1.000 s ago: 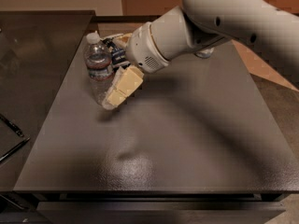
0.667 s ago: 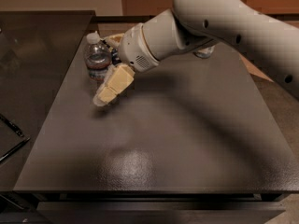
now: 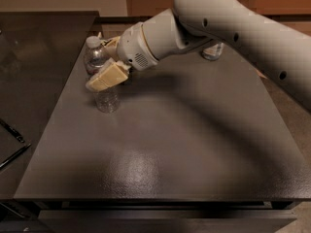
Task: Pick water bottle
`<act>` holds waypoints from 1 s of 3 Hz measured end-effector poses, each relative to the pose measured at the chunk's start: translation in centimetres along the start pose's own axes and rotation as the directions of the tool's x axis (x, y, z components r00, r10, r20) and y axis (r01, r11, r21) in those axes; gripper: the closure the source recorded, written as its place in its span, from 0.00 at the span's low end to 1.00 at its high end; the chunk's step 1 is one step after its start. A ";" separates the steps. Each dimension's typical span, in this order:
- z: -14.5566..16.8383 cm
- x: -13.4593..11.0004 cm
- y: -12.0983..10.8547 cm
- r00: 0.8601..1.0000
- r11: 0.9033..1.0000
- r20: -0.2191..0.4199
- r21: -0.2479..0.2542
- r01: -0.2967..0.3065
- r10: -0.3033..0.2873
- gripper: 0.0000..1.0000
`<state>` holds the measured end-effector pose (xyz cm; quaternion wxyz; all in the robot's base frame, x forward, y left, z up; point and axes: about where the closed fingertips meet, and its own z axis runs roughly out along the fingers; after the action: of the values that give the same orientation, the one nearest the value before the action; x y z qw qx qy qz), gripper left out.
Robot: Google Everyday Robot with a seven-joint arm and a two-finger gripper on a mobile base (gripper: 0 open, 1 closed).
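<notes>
A moment ago the gripper hung with its tan tip reaching down past the water bottle toward the tabletop and covering the bottle's lower half. Now it sits at about the same height and lies straight across the bottle's middle, hiding the label band. The ribbed lower body and base show beneath it, and the shoulder and white cap above it. The cap sits at about the same spot in the upper left of the frame as before, so the bottle seems not to have been pushed.

I judge the approach to be over. Whether the gripper is clamped on the bottle or only placed around it, I cannot tell. The base looks to rest on the tabletop, so the lift is not yet done.

The bottle stands at the upper left of the tabletop, near its left edge. Its long axis is upright, cap on top and base down. In the frame it leans a little, cap toward the upper left and base toward the lower right, which is probably the view's slant, not a real tilt.

A second bottle stands well apart at the top, partly behind the arm.
</notes>
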<state>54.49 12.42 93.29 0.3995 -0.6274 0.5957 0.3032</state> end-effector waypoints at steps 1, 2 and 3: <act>-0.4 -0.5 -0.4 1.000 1.000 0.014 -0.010 -0.002 0.003 0.62; -1.8 -2.1 -0.6 0.999 1.000 0.033 -0.015 0.019 -0.019 0.85; -4.6 -4.7 -0.2 0.997 0.998 0.061 -0.026 0.052 -0.050 1.00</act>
<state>53.74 10.83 99.68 0.4164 -0.6382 0.5630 0.3200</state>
